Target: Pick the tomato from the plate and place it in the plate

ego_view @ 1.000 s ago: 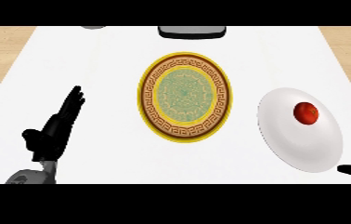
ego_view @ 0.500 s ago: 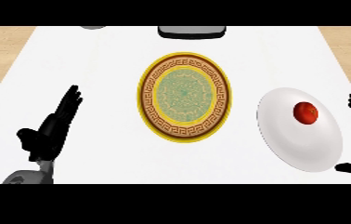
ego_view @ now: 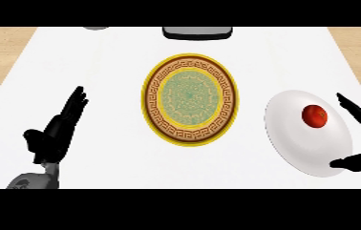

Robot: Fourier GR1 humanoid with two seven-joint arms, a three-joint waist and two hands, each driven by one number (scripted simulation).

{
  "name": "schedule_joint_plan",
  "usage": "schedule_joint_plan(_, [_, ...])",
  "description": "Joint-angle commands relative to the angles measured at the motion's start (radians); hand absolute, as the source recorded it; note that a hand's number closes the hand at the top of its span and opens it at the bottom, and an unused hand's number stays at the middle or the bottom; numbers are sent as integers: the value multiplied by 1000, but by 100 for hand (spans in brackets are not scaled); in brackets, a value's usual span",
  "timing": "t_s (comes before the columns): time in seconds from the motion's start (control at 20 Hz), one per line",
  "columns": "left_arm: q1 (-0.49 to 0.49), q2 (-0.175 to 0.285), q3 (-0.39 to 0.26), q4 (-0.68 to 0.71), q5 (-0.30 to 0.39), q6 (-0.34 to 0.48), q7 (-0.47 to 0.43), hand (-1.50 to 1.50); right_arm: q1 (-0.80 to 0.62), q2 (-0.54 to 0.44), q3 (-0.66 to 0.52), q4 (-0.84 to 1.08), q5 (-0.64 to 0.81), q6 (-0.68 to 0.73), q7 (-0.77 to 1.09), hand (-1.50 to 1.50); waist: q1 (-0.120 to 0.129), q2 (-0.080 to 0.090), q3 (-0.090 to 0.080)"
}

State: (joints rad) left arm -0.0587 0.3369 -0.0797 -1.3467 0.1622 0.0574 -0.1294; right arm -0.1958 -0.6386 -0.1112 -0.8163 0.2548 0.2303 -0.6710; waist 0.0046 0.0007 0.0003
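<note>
Right robot hand (ego_view: 347, 103): only a finger and the thumb show at the view's right edge. They are spread wide apart with nothing between them, one off the far side and one off the near side of the white plate (ego_view: 285, 136). Left robot hand (ego_view: 58, 131): it rests at the lower left with its fingers straight and together, holding nothing, well apart from both plates.

The tomato (ego_view: 314, 115) lies on the white plate, right of the plate's middle and near the right robot hand. The patterned plate (ego_view: 152, 100) sits at the middle of the bench (ego_view: 106, 67), just left of the white plate, with nothing on it. Judge it to be the goal, and the pick as not yet begun.

Handling: expect the tomato to be light, round, smooth-skinned and somewhat soft. It may roll on the plate if you nudge it and slip if you pinch it near the top. Take hold across its widest part, thumb on one side and fingers on the other, coming down from above so the plate's rim does not get in the way.

Count:
- Tomato: one.
- Plates: two.
- Robot hands: two.
- Dark tray (ego_view: 197, 32) at the far edge: one.
- Grey thing (ego_view: 96, 27) at the far left, mostly cut off: one.
</note>
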Motion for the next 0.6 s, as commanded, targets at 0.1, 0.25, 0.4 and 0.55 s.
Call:
schedule_joint_plan(0.1, [15, -47, 19, -26, -51, -19, 21, 0, -82, 47, -11, 132, 83, -36, -42, -150, 1, 0, 0])
schedule_joint_plan(0.25, [-3, -5, 60, -38, -14, -48, 62, 0, -106, 92, 19, 181, 145, -150, -28, -150, 4, 1, 1])
schedule_joint_plan(0.4, [-9, -65, 56, 67, -61, -54, -56, 0, -199, 94, 3, 276, 161, -128, -7, -150, 3, 2, 0])
schedule_joint_plan(0.55, [32, -77, 56, -5, -73, -61, -11, 0, -218, 102, -13, 328, 174, -148, -37, -150, 3, 1, 0])
